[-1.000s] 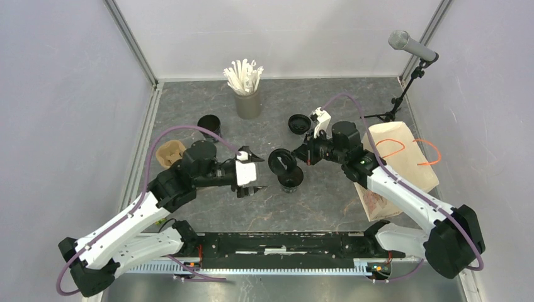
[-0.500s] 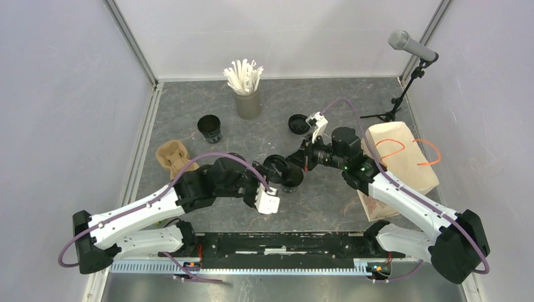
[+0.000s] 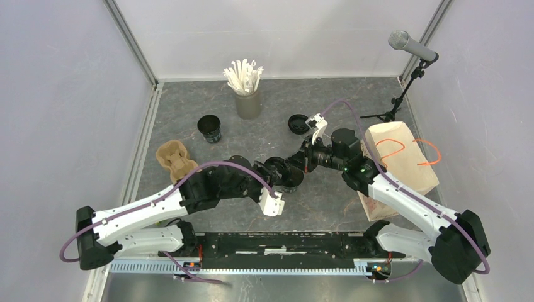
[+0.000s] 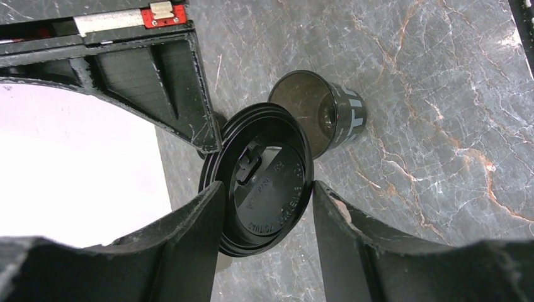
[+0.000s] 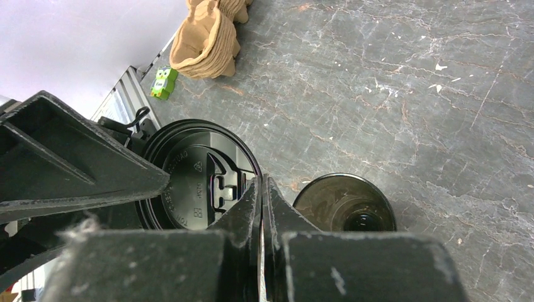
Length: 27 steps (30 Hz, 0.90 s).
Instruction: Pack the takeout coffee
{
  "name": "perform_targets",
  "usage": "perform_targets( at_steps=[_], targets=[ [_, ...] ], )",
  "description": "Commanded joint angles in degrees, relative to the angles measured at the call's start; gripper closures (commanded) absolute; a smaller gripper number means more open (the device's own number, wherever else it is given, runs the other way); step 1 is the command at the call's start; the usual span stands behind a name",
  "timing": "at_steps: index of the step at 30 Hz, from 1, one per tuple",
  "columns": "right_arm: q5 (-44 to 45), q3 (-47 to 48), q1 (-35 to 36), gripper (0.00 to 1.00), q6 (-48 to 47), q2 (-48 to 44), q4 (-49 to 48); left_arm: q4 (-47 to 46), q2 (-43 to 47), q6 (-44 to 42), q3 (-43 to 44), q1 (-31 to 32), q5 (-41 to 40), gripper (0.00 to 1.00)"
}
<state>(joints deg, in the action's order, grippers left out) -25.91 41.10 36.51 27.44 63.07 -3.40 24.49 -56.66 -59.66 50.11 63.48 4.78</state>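
A round black lid (image 3: 276,167) hangs over the table's middle, held by its rim in my shut right gripper (image 3: 295,162). In the right wrist view the closed fingertips (image 5: 260,182) pinch the lid (image 5: 189,182) at its edge. My left gripper (image 3: 276,184) is open, its jaws either side of the same lid (image 4: 267,170), close to its rim. An open black cup (image 3: 291,181) stands upright just beside and below the lid; it shows in the left wrist view (image 4: 321,113) and the right wrist view (image 5: 345,204). A second open black cup (image 3: 210,128) stands at the back left.
Another black lid (image 3: 298,123) lies behind the right gripper. A brown pulp carrier (image 3: 175,158) sits at the left. A grey cup of white straws (image 3: 247,94) stands at the back. A paper bag (image 3: 403,157) lies at the right, by a microphone stand (image 3: 409,47).
My left arm turned and came down a little by the lid, bringing its open jaws round it. The right gripper with the lid shifted slightly left and lower.
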Motion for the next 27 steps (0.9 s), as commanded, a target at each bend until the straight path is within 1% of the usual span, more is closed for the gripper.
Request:
perform_targets(
  at_steps=[1,4,8,10,12,16,18,20,24,27],
  targets=[
    [-1.13,0.43,0.31,1.0,0.87,-1.63,-2.4,-2.87,0.52,-2.92,-1.61,0.42,-1.06,0.37],
    [-1.07,0.56,0.31,1.0,0.93,-1.46,-2.4,-2.71,0.07,-3.46,-2.24,0.49,-2.08,0.35],
    [-1.25,0.47,0.29,1.0,1.27,-1.45,-2.67,-2.69,-0.71,-3.95,-2.36,0.49,-3.1,0.35],
    [-1.32,0.32,0.31,1.0,1.36,-1.54,-2.84,-2.69,-1.08,-3.97,-2.23,0.43,-3.64,0.37],
    [-1.38,0.23,0.31,1.0,1.36,-1.65,-2.9,-2.74,-1.2,-3.42,-1.88,0.45,-3.51,0.43],
    [-1.27,-0.14,0.29,1.0,1.21,-1.85,-3.15,-3.44,-1.19,-0.38,-1.09,0.48,-2.76,0.64],
    [-0.64,-0.23,0.31,1.0,0.82,-1.98,-3.13,-4.45,-0.94,2.23,-0.75,0.42,-3.26,0.71],
    [0.22,0.02,0.31,1.0,0.31,-1.94,-2.87,-5.69,-0.85,5.55,-0.32,0.42,-4.42,0.75],
    [2.55,1.12,0.31,0.87,-1.1,-2.86,-1.68,-7.68,-0.26,14.52,1.12,0.36,-7.19,0.78],
    [8.09,1.18,0.31,0.73,-2.91,-5.51,-0.42,-10.08,1.52,24.48,1.79,0.28,-8.0,0.81]
  ],
)
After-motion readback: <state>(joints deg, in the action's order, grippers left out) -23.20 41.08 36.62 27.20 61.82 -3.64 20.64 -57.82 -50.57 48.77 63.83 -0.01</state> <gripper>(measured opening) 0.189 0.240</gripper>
